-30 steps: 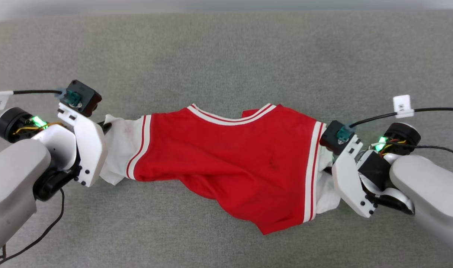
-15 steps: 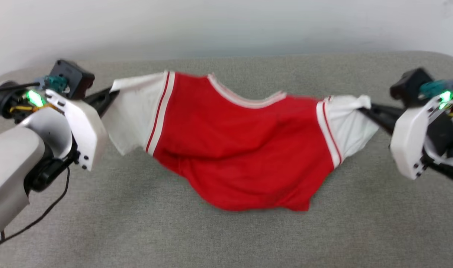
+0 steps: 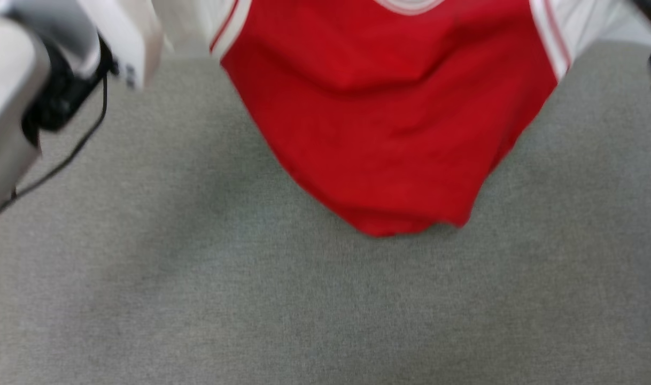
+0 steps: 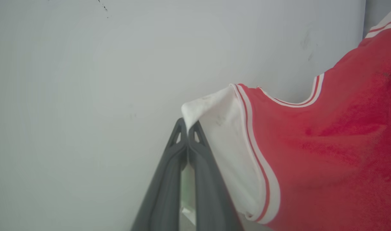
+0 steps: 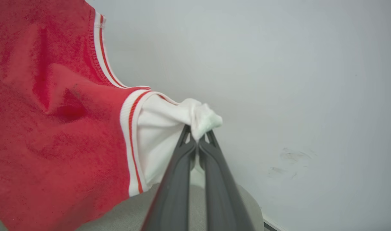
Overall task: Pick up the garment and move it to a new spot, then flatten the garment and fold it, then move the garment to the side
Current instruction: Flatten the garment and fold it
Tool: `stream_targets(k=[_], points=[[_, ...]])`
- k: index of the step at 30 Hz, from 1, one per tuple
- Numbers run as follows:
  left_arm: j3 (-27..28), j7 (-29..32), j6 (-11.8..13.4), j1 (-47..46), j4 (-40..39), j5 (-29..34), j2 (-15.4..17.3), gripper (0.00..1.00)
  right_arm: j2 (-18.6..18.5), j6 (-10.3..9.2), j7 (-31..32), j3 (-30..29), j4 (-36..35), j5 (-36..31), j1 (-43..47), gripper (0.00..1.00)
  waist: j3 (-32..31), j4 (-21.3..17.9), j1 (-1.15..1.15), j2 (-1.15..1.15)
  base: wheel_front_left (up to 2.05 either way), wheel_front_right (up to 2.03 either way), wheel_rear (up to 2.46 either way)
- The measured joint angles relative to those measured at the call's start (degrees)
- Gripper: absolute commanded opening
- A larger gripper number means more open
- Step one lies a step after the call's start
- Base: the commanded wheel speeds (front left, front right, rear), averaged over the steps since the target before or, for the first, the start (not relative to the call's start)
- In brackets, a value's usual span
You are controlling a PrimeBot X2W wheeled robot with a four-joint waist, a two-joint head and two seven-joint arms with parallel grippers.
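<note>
Two sleeve-tip pinches: left gripper (image 4: pixel 187 130) clenched on garment (image 3: pixel 400 107) sleeve, right gripper (image 5: pixel 197 139) likewise. Cloth soft, light, limp, sagging between; sleeve corners suit spreading flat.

A grey upholstered surface (image 3: pixel 208 299) with a fine woven texture spreads across the head view (the picture is blurred, so the weave reads as soft mottling). A faint darker patch lies left of its middle. The lowest hem of the red jersey (image 3: pixel 400 133) hangs down to it; whether they touch cannot be told. In the right wrist view its rounded edge (image 5: pixel 125 218) stands near a pale wall (image 5: pixel 295 70).
</note>
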Motion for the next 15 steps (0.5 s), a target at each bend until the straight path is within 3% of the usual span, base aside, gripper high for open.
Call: stream_targets(k=[6,15], points=[[2.24,-1.24,-1.89,-13.01,7.51,3.96,-5.13,0.0,3.01,0.0,2.2,-2.21,4.11,-4.17,-12.24,0.0,6.32,-0.45,0.0,0.0,0.0,0.0,0.0],[5.75,-5.42,-3.82,-29.32,17.3,7.42,-10.35,0.0,6.86,0.0,0.51,-3.02,11.29,-10.05,-30.0,0.0,14.51,-0.65,0.01,0.0,0.0,0.0,0.0]])
